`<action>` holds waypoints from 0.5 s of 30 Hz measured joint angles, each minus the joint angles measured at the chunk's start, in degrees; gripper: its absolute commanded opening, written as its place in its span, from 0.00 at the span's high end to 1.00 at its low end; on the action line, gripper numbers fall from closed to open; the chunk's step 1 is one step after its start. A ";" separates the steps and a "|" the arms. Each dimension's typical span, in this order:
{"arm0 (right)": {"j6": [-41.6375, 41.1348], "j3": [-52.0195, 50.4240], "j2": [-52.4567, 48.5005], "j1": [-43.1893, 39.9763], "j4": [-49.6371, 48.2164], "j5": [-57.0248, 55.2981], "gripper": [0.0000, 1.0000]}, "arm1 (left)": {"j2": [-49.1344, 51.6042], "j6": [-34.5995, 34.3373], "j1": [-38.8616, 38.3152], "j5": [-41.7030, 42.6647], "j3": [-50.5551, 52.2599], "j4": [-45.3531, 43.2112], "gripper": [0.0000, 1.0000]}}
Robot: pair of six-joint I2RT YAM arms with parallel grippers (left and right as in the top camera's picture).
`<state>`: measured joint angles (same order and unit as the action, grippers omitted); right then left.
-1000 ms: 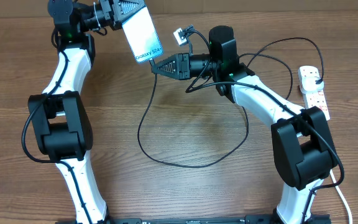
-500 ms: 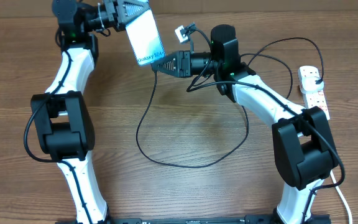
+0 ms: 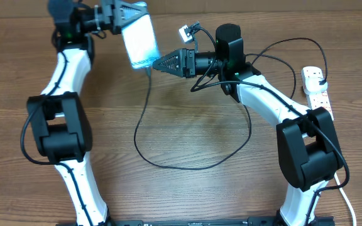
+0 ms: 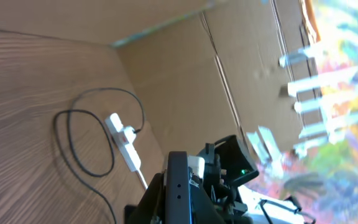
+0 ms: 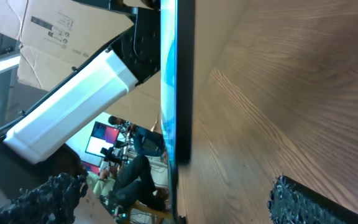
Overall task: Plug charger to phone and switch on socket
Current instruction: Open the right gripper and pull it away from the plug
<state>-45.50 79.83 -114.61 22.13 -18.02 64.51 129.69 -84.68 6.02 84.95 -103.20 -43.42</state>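
The phone (image 3: 138, 39), its pale blue screen lit, is held off the table at the back left, with my left gripper (image 3: 123, 12) shut on its upper end. In the left wrist view the phone (image 4: 179, 180) shows edge-on between the fingers of the left gripper (image 4: 179, 208). The charger (image 3: 144, 100), a thin black cable, hangs from the phone's lower end and loops over the table toward the socket (image 3: 317, 93) at the right. My right gripper (image 3: 158, 63) stands open just right of that lower end. The right wrist view has the phone (image 5: 178, 81) edge-on between the spread fingers (image 5: 303, 202) of the right gripper (image 5: 174, 200).
The white socket (image 4: 124, 138) lies near the table's right edge with a black plug in its far end and a thick white cord running toward the front. Cardboard (image 4: 185, 81) closes the back of the table. The cable's loop (image 3: 187, 167) lies across the table's middle.
The right gripper has opened and let go of the cable's tip at the phone's lower end. The phone has shifted a little left, and the cable hangs from it.
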 measured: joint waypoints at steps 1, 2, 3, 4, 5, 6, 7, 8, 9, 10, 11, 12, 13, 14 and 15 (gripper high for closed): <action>-0.17 0.00 0.00 -0.28 0.57 0.00 0.00 | 0.00 0.04 0.74 0.15 0.00 0.52 0.96; -0.44 0.00 0.00 -0.72 1.49 -0.11 0.00 | 0.00 0.22 1.51 0.35 0.00 0.92 0.96; -0.83 0.00 0.00 -1.40 2.95 -0.42 0.00 | 0.00 0.26 2.38 0.61 0.00 1.07 0.96; -1.18 0.07 0.00 -2.25 4.72 -0.87 0.00 | 0.00 0.46 3.21 0.94 0.00 1.09 0.96; -1.31 0.07 0.00 -2.99 6.58 -1.29 0.00 | 0.00 0.52 3.76 1.25 0.00 1.16 0.96; -1.44 0.09 0.00 -3.93 9.07 -2.12 0.00 | 0.00 0.68 4.42 1.66 0.00 1.20 0.96; -1.60 0.11 0.00 -4.72 10.99 -2.89 0.00 | 0.00 0.70 4.83 1.95 0.00 1.20 0.96; -1.53 0.17 0.00 -5.70 15.08 -4.17 0.00 | 0.00 0.76 5.14 2.25 0.00 1.25 0.96; -1.51 0.22 0.00 -6.38 17.94 -5.18 0.00 | 0.00 0.87 5.35 2.49 0.00 1.22 0.95; -1.16 0.31 0.00 -7.19 22.03 -6.86 0.00 | 0.00 0.90 5.38 2.75 0.00 1.20 0.96; -0.96 0.35 0.00 -7.72 25.03 -8.22 0.00 | 0.00 0.90 5.35 2.89 0.00 1.25 0.96; -0.63 0.35 0.00 -8.24 28.92 -9.94 0.00 | 0.00 0.92 5.33 3.02 0.00 1.31 0.96; 0.02 0.39 0.02 -8.61 33.11 -12.11 0.00 | 0.00 1.11 5.22 3.13 0.00 1.64 0.96; 0.50 0.44 0.02 -8.87 37.07 -14.36 0.00 | 0.00 1.18 5.22 3.21 0.00 1.79 0.95; 0.92 0.44 0.07 -9.01 40.04 -16.52 0.00 | 0.00 1.29 5.22 3.28 0.00 2.12 0.96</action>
<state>-44.58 80.27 -114.54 13.13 22.02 47.99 129.69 -83.40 11.25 88.23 -103.20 -41.30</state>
